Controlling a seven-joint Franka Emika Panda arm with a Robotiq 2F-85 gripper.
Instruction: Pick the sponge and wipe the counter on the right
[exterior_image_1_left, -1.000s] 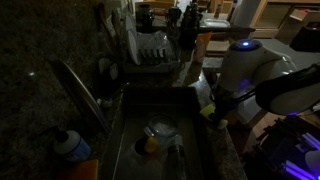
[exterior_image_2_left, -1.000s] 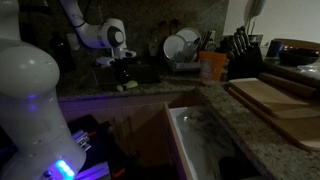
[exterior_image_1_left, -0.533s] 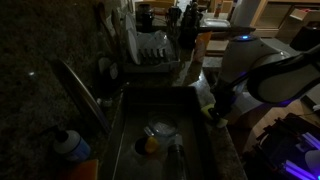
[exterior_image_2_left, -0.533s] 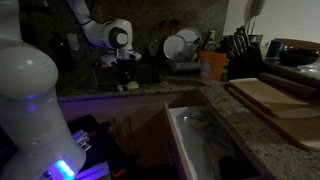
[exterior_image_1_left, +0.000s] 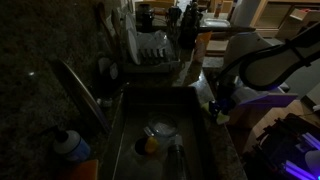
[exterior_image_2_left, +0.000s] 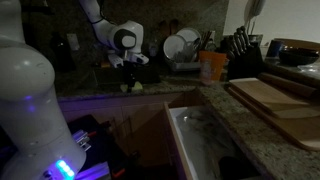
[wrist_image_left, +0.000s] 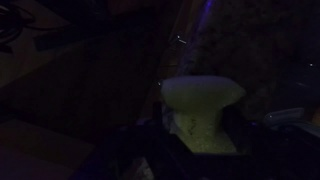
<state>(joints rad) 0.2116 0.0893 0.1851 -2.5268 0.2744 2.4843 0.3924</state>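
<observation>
The arm is bent downward over the counter, with the wrist held vertical. The gripper is placed around the sponge, which lies on the counter. Whether the sponge is grasped or released cannot be told.

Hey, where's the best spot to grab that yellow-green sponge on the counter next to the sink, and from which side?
Take the sponge across its middle, pinching two opposite side faces, and come straight down from above. It seems to lie flat on the dark counter close to the sink rim, so only its top and sides are free. Soft foam likely squeezes most evenly at mid-length.
</observation>
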